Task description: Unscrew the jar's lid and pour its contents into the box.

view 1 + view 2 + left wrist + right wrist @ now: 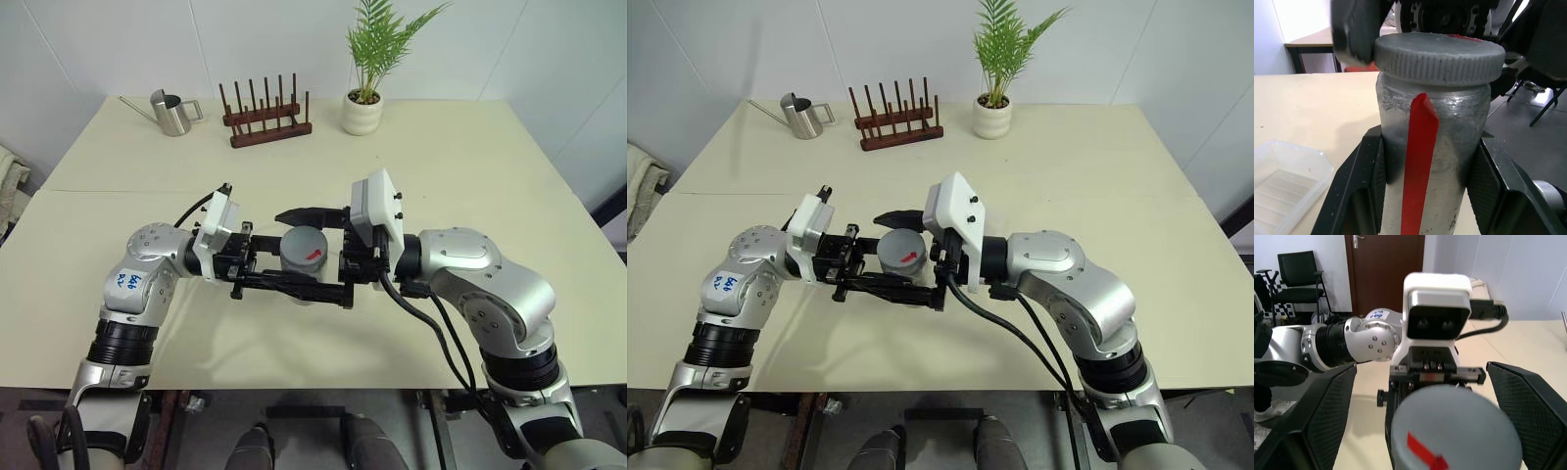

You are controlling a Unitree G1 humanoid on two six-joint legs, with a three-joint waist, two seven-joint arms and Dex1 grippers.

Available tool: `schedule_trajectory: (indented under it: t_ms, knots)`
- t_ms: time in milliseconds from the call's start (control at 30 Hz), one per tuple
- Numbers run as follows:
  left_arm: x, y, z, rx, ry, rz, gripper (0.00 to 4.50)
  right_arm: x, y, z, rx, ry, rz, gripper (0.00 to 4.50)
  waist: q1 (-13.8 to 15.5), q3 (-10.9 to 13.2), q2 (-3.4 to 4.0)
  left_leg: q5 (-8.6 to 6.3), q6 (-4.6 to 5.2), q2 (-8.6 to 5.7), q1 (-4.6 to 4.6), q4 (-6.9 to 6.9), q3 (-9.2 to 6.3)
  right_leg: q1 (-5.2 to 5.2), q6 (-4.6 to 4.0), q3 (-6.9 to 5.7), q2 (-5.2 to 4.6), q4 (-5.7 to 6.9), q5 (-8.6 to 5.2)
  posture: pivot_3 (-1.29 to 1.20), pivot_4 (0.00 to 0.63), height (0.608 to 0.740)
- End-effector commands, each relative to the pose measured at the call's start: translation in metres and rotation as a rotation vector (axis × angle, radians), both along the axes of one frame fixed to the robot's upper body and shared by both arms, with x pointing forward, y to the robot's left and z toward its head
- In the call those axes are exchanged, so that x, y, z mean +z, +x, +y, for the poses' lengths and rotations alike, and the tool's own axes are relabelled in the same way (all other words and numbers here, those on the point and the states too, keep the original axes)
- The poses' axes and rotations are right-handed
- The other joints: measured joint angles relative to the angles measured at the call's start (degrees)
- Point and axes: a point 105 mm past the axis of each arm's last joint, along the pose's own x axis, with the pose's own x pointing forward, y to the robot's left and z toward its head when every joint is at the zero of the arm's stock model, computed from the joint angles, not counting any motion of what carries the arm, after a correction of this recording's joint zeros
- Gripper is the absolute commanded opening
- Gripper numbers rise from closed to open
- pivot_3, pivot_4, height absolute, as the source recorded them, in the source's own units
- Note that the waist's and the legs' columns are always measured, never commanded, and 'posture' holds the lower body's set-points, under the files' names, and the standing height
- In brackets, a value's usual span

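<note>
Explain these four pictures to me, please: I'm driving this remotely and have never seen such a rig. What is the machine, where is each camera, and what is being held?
It is a two-armed humanoid robot standing at a cream table. Two pictures come from the two eyes of a camera on its head, looking down over both arms. The other two come from cameras on its wrists, looking along each hand's two black fingers.

The left hand is shut on the jar, a silvery-grey jar with a red stripe, gripping its body from both sides. The lid is still on. The right hand has its fingers spread wide on either side of the lid, not gripping it.

The clear plastic box lies on the table beside the jar. At the far edge stand a steel watering can, a wooden rack and a potted plant.
</note>
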Motion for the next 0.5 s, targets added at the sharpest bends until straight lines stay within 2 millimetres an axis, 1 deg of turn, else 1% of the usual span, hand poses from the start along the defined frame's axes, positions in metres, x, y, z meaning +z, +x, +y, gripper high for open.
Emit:
schedule_trajectory:
  t_ms: [33, 500]
  knots:
    - [0.009, -0.002, -0.001, -0.006, 0.007, -0.061, 1.85, 0.011, -0.004, 0.003, 0.014, 0.025, -0.054, 4.46, 0.0, 0.0, 0.00, 0.00, 0.00, 0.00, 0.00, 0.00, 0.00, 0.00, 0.00, 0.00, 0.00, 0.00, 0.00, 0.00, 0.150, 0.740]
    - [0.008, -0.003, -0.005, -0.017, 0.006, -0.092, 1.85, 0.006, 0.014, 0.010, -0.071, 0.010, -0.035, 4.46, 0.0, 0.0, 0.00, 0.00, 0.00, 0.00, 0.00, 0.01, 0.00, 0.00, 0.00, 0.00, 0.00, 0.04, 0.00, 0.00, 0.150, 0.740]
